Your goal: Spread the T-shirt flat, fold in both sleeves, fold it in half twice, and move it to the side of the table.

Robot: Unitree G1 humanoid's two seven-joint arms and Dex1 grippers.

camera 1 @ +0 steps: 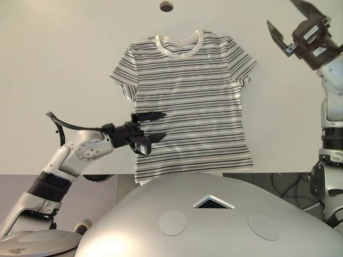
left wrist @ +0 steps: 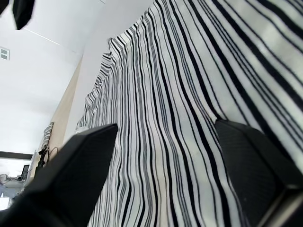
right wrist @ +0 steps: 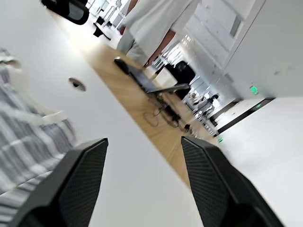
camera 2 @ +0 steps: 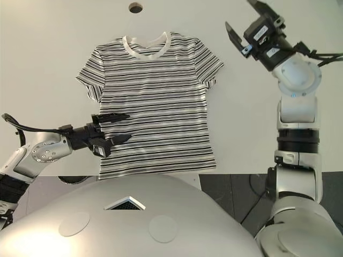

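Nearest the robot, the hem (camera 1: 193,170) of the T-shirt (camera 1: 187,107) lay close to the near edge of the white table (camera 1: 53,64). The garment was spread front up, with its collar (camera 1: 178,47) pointing away from the robot. The left claw (camera 1: 161,125) hovered over the lower left part of the striped body, its two fingers spread wide and holding nothing. Farther out, both short sleeves lay unfolded; the left sleeve (camera 1: 122,80) appeared slightly rumpled at its edge. The right claw (camera 1: 281,13) hung raised beyond the right sleeve (camera 1: 244,61), well apart from the cloth, likewise wide open and empty. A round hole (camera 1: 166,6) sat in the table just past the collar.

Judged risks: a pinch on the body instead of a sleeve edge could catch both layers and bunch the cloth. A pull by one arm alone could skew the whole shirt. Any drag toward the robot could draw the hem over the table edge.
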